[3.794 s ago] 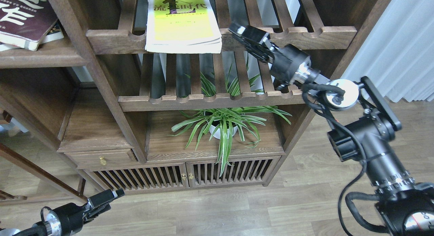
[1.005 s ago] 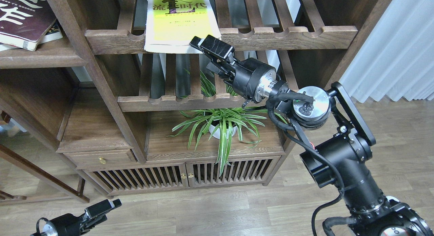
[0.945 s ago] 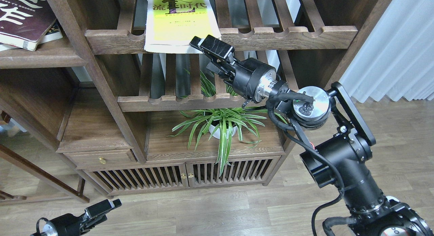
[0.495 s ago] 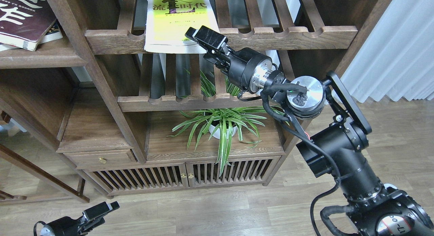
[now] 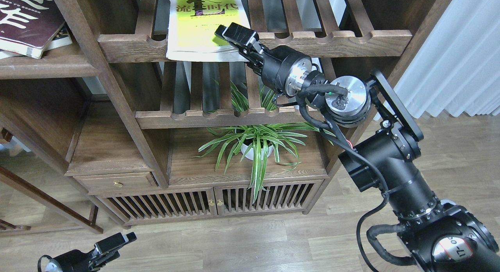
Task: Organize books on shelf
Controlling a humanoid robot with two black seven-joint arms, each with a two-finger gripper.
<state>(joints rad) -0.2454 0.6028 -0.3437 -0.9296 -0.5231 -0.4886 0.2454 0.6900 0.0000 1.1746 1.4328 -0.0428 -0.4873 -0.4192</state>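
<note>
Slatted rack (image 5: 332, 39): right jaws (image 5: 230, 37) at yellow-green book (image 5: 205, 24) corner, grip unclear.

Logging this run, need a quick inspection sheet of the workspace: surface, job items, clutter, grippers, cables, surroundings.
Surface: solid shelf at upper left, holding books.
Job's things: yellow-green book flat on slatted rack, overhanging its front rail; maroon book on the shelf, atop another book.
Clutter: potted plant on the cabinet top.
Grippers: right gripper at the yellow-green book's front right corner, closure unclear; left gripper low, idle.
Cables: black cable along the right arm.
Surroundings: wood floor, white curtain.
</note>
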